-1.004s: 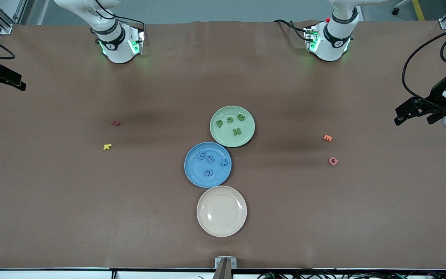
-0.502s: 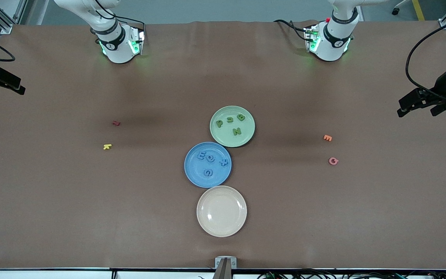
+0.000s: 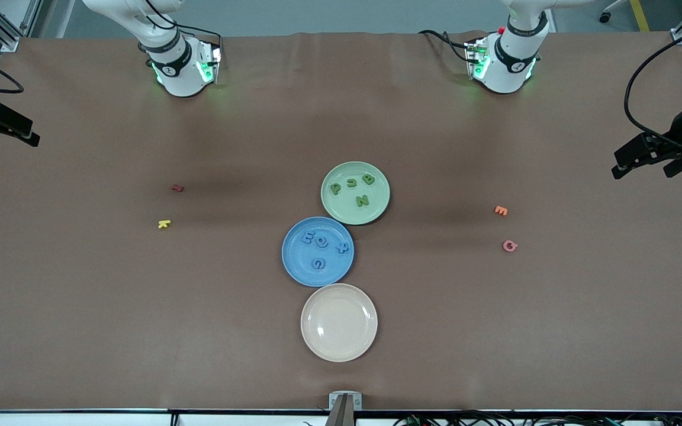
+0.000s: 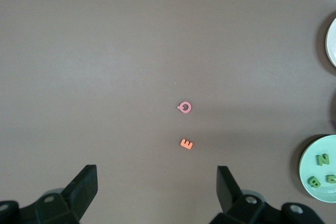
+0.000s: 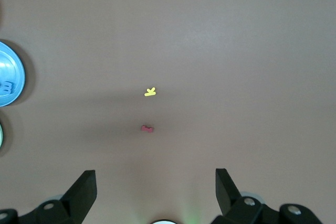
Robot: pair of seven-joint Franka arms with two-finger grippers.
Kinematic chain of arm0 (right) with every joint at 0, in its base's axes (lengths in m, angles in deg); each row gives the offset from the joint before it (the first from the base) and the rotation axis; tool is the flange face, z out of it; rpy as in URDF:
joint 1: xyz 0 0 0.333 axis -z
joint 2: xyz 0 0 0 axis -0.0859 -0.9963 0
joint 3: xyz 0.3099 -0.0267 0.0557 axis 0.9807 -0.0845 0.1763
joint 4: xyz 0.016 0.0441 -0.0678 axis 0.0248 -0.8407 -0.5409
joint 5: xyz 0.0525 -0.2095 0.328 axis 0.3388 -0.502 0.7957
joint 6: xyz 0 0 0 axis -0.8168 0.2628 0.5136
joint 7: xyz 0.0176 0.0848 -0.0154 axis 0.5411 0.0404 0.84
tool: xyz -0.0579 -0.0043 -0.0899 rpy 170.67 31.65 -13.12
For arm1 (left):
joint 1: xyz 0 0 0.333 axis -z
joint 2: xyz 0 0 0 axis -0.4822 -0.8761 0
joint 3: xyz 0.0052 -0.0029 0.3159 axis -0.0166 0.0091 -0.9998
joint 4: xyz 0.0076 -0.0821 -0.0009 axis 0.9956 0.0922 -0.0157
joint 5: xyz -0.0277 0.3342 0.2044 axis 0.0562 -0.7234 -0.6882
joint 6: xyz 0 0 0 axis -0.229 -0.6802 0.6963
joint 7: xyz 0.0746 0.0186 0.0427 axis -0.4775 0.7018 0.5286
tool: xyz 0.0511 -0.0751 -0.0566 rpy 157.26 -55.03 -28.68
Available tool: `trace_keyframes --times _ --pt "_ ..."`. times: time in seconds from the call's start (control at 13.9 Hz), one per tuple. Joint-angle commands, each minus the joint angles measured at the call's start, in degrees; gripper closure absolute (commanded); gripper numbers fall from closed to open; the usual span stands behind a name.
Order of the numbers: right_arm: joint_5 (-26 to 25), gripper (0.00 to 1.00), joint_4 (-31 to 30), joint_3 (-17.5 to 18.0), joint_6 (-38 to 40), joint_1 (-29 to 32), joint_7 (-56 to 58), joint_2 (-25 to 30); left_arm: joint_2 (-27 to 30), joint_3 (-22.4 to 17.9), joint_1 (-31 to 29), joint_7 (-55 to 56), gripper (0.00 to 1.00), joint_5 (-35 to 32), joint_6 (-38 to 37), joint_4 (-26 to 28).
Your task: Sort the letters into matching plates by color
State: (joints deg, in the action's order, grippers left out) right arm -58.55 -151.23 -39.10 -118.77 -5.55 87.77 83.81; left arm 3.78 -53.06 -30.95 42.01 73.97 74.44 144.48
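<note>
The pale green plate [image 3: 347, 212] holds several green letters, among them P [image 3: 335, 189], B [image 3: 369, 178] and N [image 3: 363, 200]. Touching it, nearer the front camera, the blue plate [image 3: 301, 260] holds several blue letters such as E [image 3: 307, 238] and x [image 3: 341, 248]. My left gripper [image 3: 641, 170] hangs open and empty over the edge of the table at the left arm's end; its wrist view [image 4: 157, 170] shows bare table between the fingers. My right gripper [image 3: 3, 127] is open and empty over the right arm's end [image 5: 155, 173].
A cream plate [image 3: 317, 340] stands empty, nearer the front camera than the blue plate. An orange letter [image 3: 501, 210] and a pink letter [image 3: 510, 245] lie toward the left arm's end. A red letter [image 3: 177, 188] and a yellow letter [image 3: 164, 223] lie toward the right arm's end.
My left gripper has drawn back a little toward the table's edge at the left arm's end. The right gripper has barely moved. Plates and letters lie as before.
</note>
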Motion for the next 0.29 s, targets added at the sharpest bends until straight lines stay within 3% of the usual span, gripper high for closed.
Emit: trace_keyframes --times 0.0,0.22 --pt "1.7 0.0 -1.6 0.7 -0.9 1.0 1.0 1.7 -0.8 0.2 -0.2 -1.1 0.0 -0.2 -1.4 -1.9" --pt "1.7 0.0 -1.6 0.7 -1.1 1.0 1.0 1.7 -0.8 0.2 -0.1 -1.0 0.0 -0.2 -1.4 -2.0"
